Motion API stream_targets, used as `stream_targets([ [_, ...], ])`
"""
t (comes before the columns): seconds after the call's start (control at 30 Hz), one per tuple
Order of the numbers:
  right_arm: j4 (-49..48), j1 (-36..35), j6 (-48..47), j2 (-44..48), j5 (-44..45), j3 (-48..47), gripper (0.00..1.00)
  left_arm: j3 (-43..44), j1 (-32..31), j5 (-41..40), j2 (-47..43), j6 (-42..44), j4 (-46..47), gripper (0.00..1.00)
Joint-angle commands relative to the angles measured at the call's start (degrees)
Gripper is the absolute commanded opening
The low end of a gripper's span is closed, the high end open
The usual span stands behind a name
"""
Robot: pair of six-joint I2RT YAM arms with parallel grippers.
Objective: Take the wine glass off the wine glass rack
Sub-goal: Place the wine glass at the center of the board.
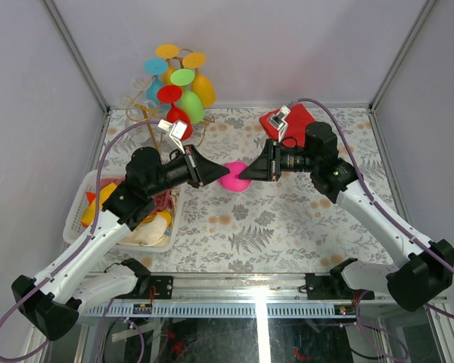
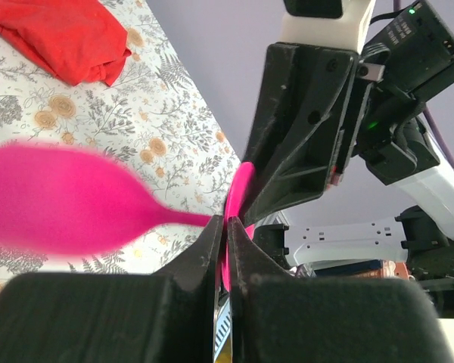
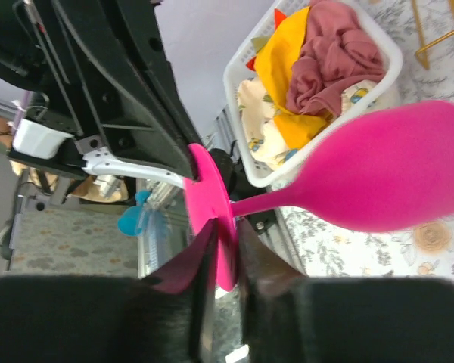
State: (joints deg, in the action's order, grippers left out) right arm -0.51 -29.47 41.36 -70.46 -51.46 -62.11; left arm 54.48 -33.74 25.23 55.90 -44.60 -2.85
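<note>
Top external view: a matte pink wine glass is seen hanging upside down in the air above the middle of the fern-printed table cover, caught between the left gripper and the right gripper, which point tip to tip. The glass is well clear of the thin gold wire wine glass rack at the back left, on which a cluster of coloured glasses is hung upside down.

Left wrist view: the glass bowl is seen out to the left of the fingers, blurred. The stem runs in to the round foot, and the foot's edge is wedged between the two fingers. The fingers are drawn almost together, clamped on the foot disc, with only a pink sliver between them. The other gripper is seen just behind the disc.

Right wrist view: the bowl is seen to the right. The foot disc is held edge-on between this gripper's fingers, which are narrowed to the disc's thickness and pinched on it.

A white plastic basket of cloths is seen at the left edge, and a red cloth at the back right.
</note>
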Motion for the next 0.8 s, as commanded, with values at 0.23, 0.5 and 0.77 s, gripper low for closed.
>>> stream_targets([
  [0.23,-12.1,-0.4,5.9,0.8,-2.6,0.2,0.0,-0.1,-0.5,-0.1,-0.4,2.9,-1.8,0.29],
  [0.5,-12.2,-0.4,4.7,1.2,-2.4,-0.2,0.0,-2.5,-1.6,5.7,-0.4,0.6,0.0,0.31],
  [0.77,-13.8,-0.5,5.5,2.2,-5.7,-0.1,0.0,-3.5,-1.7,2.1,-1.4,-0.1,1.4,0.0],
])
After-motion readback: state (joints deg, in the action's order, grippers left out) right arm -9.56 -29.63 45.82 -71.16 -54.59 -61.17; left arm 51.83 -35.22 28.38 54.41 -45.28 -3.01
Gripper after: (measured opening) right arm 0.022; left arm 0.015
